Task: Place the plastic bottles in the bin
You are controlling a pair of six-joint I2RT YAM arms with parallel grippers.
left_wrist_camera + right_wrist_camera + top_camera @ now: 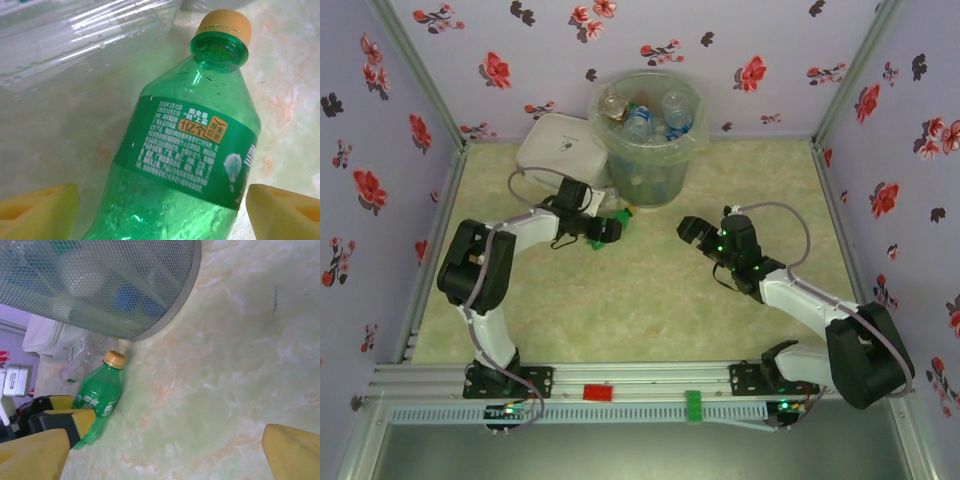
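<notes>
A green plastic bottle [190, 150] with a yellow cap lies on the table, cap pointing toward the bin [648, 140]. My left gripper [162, 215] straddles its lower body, open. One yellow finger [40, 212] stands clear of the bottle's side and the other is almost touching it. From above, the green bottle [618, 214] lies just in front of the bin. A clear bottle [85, 35] lies beside it, against the bin's foot. Several bottles [642, 118] lie inside the bin. My right gripper [700, 235] hovers open over bare table to the right, nothing between its fingers.
A flat white lidded container [560, 148] stands left of the bin, close behind the left arm. The right wrist view shows the bin's wall [100, 285], the green bottle [100, 392] and the left gripper's fingers [65, 415]. Flowered walls enclose three sides of the table.
</notes>
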